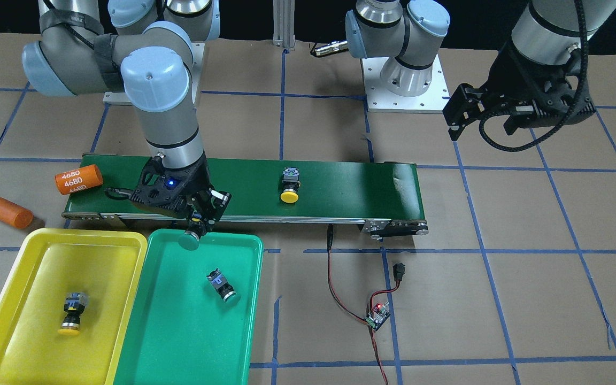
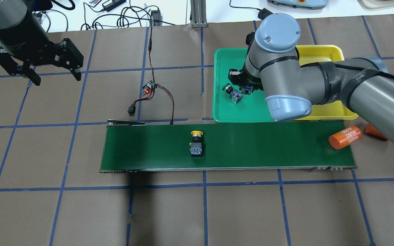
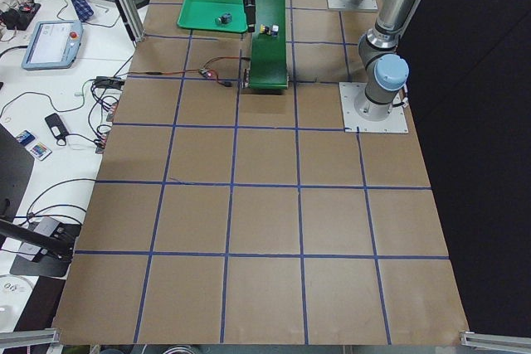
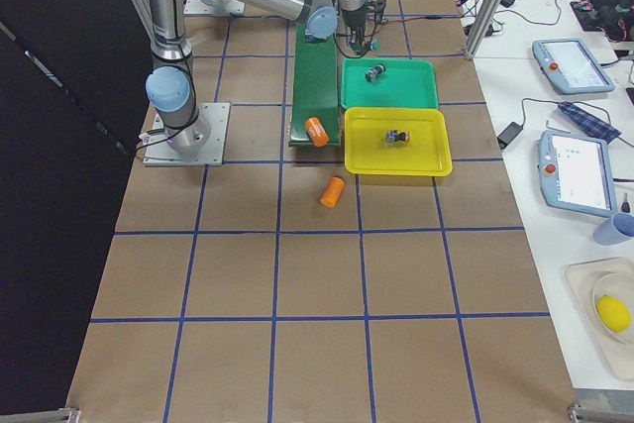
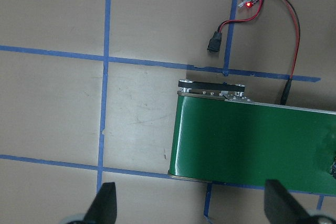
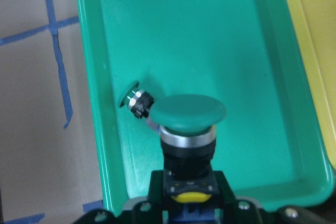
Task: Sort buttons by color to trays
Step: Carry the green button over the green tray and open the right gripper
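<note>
My right gripper (image 1: 198,222) is shut on a green button (image 1: 189,239) and holds it cap-down high above the inside of the green tray (image 1: 190,337). In the right wrist view the held button (image 6: 189,114) hangs over the tray (image 6: 236,40), close to a second green button (image 6: 134,98) lying on its side there (image 1: 222,286). A yellow button (image 1: 71,313) lies in the yellow tray (image 1: 24,278). Another yellow button (image 1: 290,185) sits on the conveyor belt (image 1: 351,184). My left gripper (image 2: 56,78) is open and empty, high above the table, off the belt's other end.
One orange cylinder marked 4680 (image 1: 78,179) lies on the belt's end by the right arm, another (image 1: 9,213) on the table beside the yellow tray. A small controller board with red and black wires (image 1: 377,315) lies on the table near the belt.
</note>
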Robot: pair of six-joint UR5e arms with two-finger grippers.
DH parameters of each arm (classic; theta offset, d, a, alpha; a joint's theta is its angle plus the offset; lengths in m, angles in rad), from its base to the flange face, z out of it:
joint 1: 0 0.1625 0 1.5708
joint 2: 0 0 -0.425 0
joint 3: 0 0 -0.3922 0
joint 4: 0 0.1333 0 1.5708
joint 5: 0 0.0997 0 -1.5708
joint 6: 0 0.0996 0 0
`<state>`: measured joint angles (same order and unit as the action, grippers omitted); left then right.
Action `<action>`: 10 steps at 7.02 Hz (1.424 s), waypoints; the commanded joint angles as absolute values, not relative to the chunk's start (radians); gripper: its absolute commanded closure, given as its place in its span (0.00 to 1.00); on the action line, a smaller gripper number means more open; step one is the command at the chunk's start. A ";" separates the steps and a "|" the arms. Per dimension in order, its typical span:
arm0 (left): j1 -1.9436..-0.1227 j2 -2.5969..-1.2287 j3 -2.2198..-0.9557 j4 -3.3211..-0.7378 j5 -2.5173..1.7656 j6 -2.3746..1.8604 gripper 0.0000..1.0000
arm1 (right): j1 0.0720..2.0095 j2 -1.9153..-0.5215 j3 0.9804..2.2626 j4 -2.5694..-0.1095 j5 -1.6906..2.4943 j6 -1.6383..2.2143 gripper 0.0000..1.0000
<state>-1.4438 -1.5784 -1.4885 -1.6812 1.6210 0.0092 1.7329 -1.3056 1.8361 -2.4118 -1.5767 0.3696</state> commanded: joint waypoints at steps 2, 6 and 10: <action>-1.445 -1.578 -1.488 -1.681 1.623 0.009 0.00 | 1.732 -1.244 1.841 -2.562 -1.586 0.209 0.65; -1.443 -1.578 -1.488 -1.680 1.623 0.009 0.00 | 1.733 -1.265 1.845 -2.542 -1.635 0.130 0.00; -1.443 -1.578 -1.488 -1.680 1.623 0.009 0.00 | 1.761 -1.443 1.879 -2.107 -1.615 0.400 0.00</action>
